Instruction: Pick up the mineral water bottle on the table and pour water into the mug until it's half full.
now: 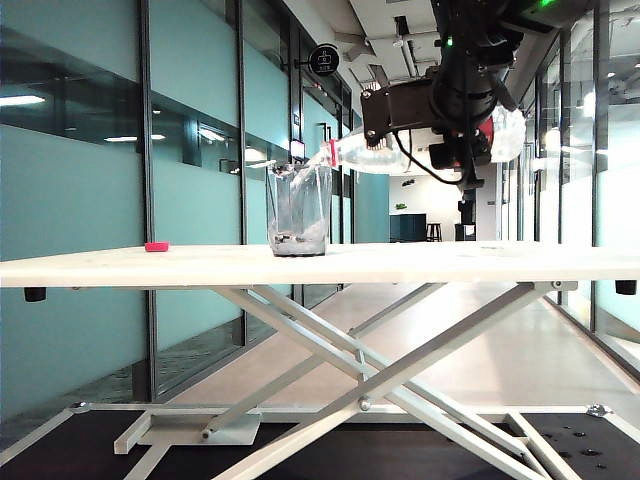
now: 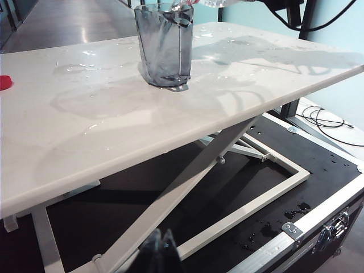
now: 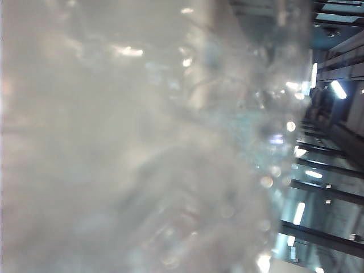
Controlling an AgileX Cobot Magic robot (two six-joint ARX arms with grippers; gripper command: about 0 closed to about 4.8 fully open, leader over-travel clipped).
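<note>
White table (image 1: 420, 262), right end effector (image 1: 452, 110) gripping tipped mineral water bottle (image 1: 375, 152) over mug (image 1: 298, 210)

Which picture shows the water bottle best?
The exterior view: there the mineral water bottle lies nearly level in the right hand, neck over the mug. The left wrist view catches only its neck tip at the edge. The right wrist view is filled by a close blur of clear plastic.

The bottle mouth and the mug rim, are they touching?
Cannot tell. In the exterior view the mineral water bottle, tipped in the right gripper, has its mouth right at the mug rim, with no plain gap or contact.
</note>
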